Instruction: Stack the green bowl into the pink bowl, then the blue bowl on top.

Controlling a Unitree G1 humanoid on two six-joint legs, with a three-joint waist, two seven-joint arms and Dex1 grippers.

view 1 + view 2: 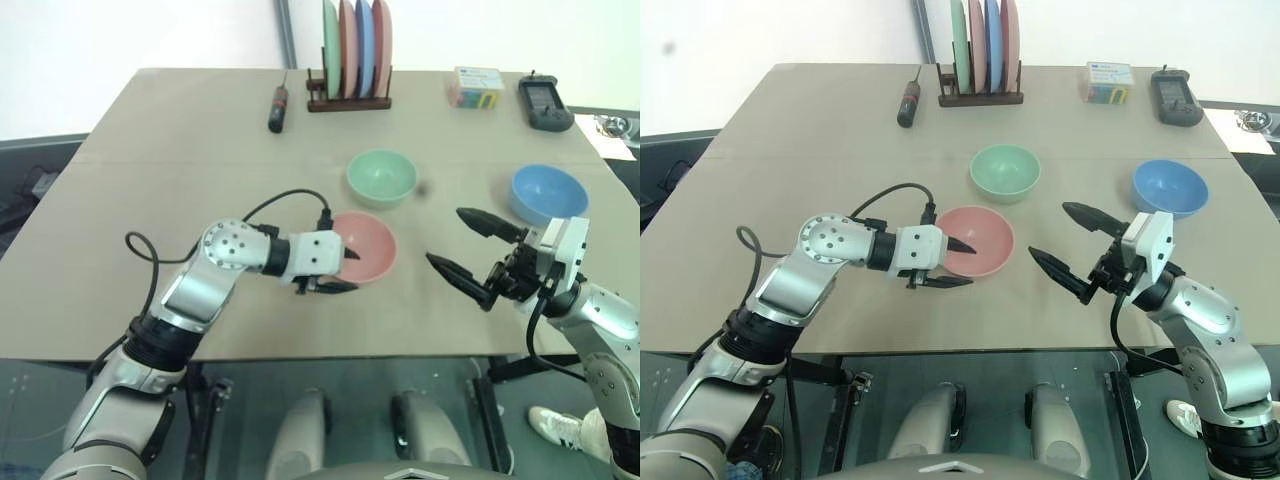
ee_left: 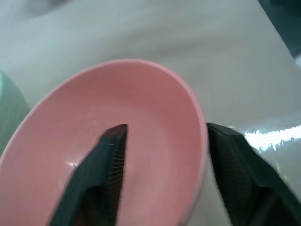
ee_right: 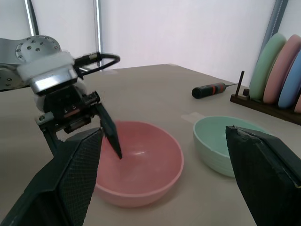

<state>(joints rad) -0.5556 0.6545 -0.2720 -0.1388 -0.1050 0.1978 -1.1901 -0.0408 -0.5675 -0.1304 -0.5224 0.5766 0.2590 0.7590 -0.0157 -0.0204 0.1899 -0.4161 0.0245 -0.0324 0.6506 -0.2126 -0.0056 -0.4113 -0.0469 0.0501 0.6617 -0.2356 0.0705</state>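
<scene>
Pink bowl (image 1: 365, 245) sits near the front of the desk (image 1: 150, 150), and the left tool (image 1: 338, 270) straddles its near rim with fingers apart, one inside the bowl and one outside, not pinching it. Just behind stands the green bowl (image 1: 381, 176). Off to the right is the blue bowl (image 1: 547, 193), near the right tool (image 1: 462, 243), which hangs wide open and empty above the desk.

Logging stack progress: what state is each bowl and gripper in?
Salmon-pink plastic bowl: upright, empty, rim between left gripper's fingers.
Mint-green plastic bowl: upright, empty, unstacked.
Sky-blue plastic bowl: upright, empty, unstacked.
Left gripper: open, straddling the pink rim.
Right gripper: open, holding nothing.
</scene>
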